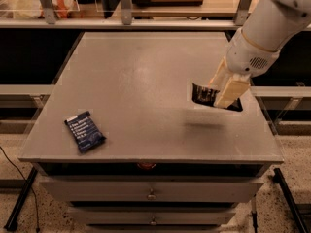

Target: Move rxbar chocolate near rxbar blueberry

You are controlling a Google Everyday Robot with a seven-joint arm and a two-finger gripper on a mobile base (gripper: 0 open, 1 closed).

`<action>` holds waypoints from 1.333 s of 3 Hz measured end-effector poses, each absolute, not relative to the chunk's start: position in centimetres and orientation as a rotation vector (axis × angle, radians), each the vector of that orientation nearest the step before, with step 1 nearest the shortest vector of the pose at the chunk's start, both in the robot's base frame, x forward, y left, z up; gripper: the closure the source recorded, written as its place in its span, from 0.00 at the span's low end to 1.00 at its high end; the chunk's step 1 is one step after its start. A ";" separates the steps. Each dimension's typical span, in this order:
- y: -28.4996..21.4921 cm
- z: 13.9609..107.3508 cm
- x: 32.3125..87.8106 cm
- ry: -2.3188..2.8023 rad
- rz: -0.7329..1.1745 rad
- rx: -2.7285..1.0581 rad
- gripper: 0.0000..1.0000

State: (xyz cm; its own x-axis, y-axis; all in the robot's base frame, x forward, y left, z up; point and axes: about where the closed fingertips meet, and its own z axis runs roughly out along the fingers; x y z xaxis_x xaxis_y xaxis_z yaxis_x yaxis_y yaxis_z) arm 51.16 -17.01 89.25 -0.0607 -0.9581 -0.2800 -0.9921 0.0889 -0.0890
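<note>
Camera view: I see the arm reaching in from the upper right of the frame, over the right side of the bench (131, 67).
Gripper: the gripper (221, 96) sits right of centre, closed narrow on the rxbar chocolate (203, 94).
Rxbar chocolate: held by its right part, with the left end sticking out free. A blurred shadow on the bench below makes me think it hangs clear of the surface.
Rxbar blueberry (85, 131): lies flat at the lower left of the frame, near the bench's front edge and well apart from the chocolate bar.
Handling: I judge the bar light, thin and a little bendy, with a slick wrapper (it could slide between the pads). A pinch across the narrow width suits it best.
Containers: the drawers (150, 192) under the bench, low in the frame, are shut except the top one, which is partly open. I cannot see what is in them.
</note>
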 end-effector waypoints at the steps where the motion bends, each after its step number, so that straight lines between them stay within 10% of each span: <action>1: -17.0 91.2 51.7 2.069 0.152 -1.944 1.00; 4: -9.2 91.9 50.9 1.822 0.212 -2.098 1.00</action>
State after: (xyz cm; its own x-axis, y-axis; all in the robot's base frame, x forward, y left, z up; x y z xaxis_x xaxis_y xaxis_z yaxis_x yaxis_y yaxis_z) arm 50.91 -9.20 91.89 0.1608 -0.9273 -0.3380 -0.9801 -0.1098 -0.1652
